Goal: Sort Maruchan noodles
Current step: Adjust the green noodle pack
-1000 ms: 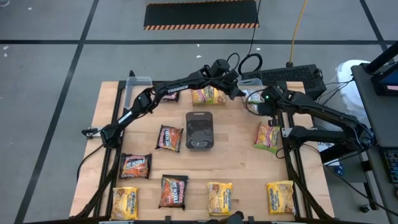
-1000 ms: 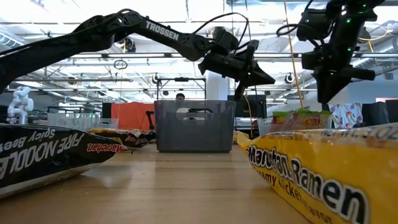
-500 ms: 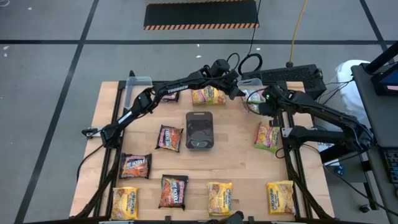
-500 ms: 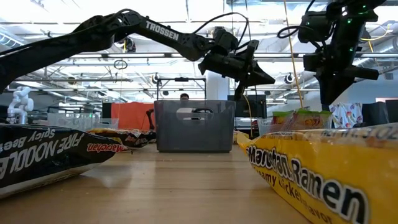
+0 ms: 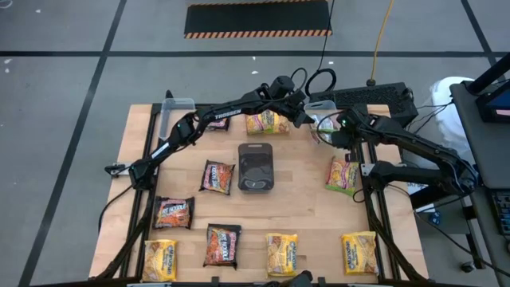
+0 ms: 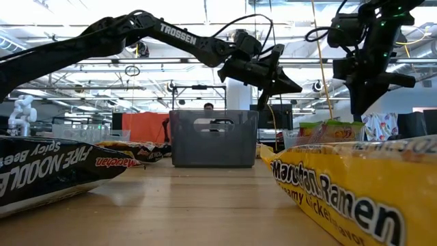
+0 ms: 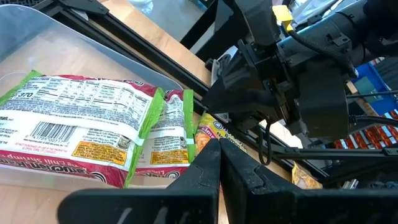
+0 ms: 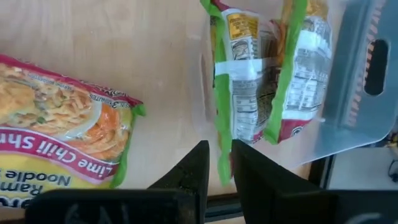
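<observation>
the maruchan noodles (image 5: 217,176) lie scattered flat over the worktop (image 5: 303,207), with green-edged packets (image 8: 264,74) already gathered in a clear tub (image 8: 354,74) at the far right corner. the right end effector (image 8: 214,163) hangs just above that tub, its two dark fingers (image 8: 186,171) a narrow gap apart with nothing between them, and it looks as if a drop-off has just been made there. the left end effector (image 7: 219,163) hovers close by over the same corner, fingers pressed together and empty.

judging by the layout, the sort is partly done: one lime chili packet (image 5: 343,175) lies just short of the tub and probably goes in next. that calls for the right arm to draw back, open wider and come down flat over the packet's middle.

the packets are thin, glossy, crinkled film with sealed seams, slippery and slightly pillowed. the tub is stiff and transparent. a dark grey tray (image 5: 256,167) with rounded corners sits mid-worktop. the worktop is pale, smooth wood.
</observation>
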Action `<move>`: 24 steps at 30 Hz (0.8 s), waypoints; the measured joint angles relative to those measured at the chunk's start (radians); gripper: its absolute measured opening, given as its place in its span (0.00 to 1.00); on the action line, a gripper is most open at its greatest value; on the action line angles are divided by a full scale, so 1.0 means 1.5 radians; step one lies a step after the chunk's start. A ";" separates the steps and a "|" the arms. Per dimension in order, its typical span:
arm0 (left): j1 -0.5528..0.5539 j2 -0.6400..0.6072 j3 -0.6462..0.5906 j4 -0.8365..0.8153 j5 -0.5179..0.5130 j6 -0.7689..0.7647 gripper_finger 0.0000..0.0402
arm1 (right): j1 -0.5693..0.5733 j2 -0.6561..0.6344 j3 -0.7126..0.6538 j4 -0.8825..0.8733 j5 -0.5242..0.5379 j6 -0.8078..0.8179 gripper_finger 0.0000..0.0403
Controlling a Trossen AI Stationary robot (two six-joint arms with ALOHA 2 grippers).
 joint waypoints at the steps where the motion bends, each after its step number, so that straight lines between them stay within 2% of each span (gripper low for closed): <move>1: 0.000 0.000 0.000 0.000 0.000 0.000 0.01 | 0.000 0.001 0.000 0.015 0.002 -0.003 0.16; 6: -0.001 0.000 0.000 0.000 0.000 0.000 0.01 | 0.000 0.013 0.000 0.087 0.015 -0.003 0.16; 15: -0.001 0.000 0.000 0.000 0.000 0.000 0.01 | 0.000 0.099 0.000 0.150 0.016 -0.032 0.16; 24: -0.001 0.000 0.000 0.000 0.000 0.000 0.01 | 0.000 0.113 0.000 0.190 0.017 -0.032 0.16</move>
